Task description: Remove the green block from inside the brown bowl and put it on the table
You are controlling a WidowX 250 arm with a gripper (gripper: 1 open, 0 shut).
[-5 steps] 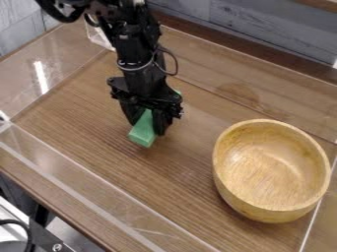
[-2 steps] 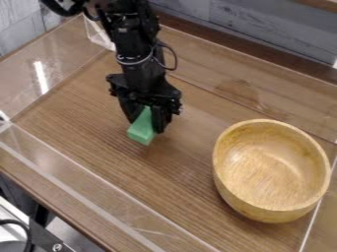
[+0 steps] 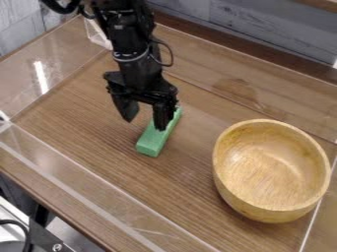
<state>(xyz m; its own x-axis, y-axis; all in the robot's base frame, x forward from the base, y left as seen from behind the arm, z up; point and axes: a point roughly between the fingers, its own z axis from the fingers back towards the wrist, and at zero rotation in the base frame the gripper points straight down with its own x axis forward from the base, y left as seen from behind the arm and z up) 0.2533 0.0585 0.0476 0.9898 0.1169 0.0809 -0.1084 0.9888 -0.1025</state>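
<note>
The green block (image 3: 157,137) lies flat on the table (image 3: 93,157), left of the brown bowl (image 3: 273,168). My gripper (image 3: 145,111) points straight down just above the block's far end. Its black fingers stand spread apart and open, with one finger (image 3: 164,114) close over the block's upper end and nothing gripped between them. The bowl is a round tan wooden one with a thick rim, and its inside shows only bare wood.
Low clear acrylic walls (image 3: 79,175) border the tabletop along the front and left. The arm (image 3: 125,34) rises from the gripper toward the top left. A grey wall panel (image 3: 263,25) runs behind the table.
The gripper opened and let go of the green block. The block, held tilted between the fingers before, now lies flat on the table. The gripper moved only slightly.
</note>
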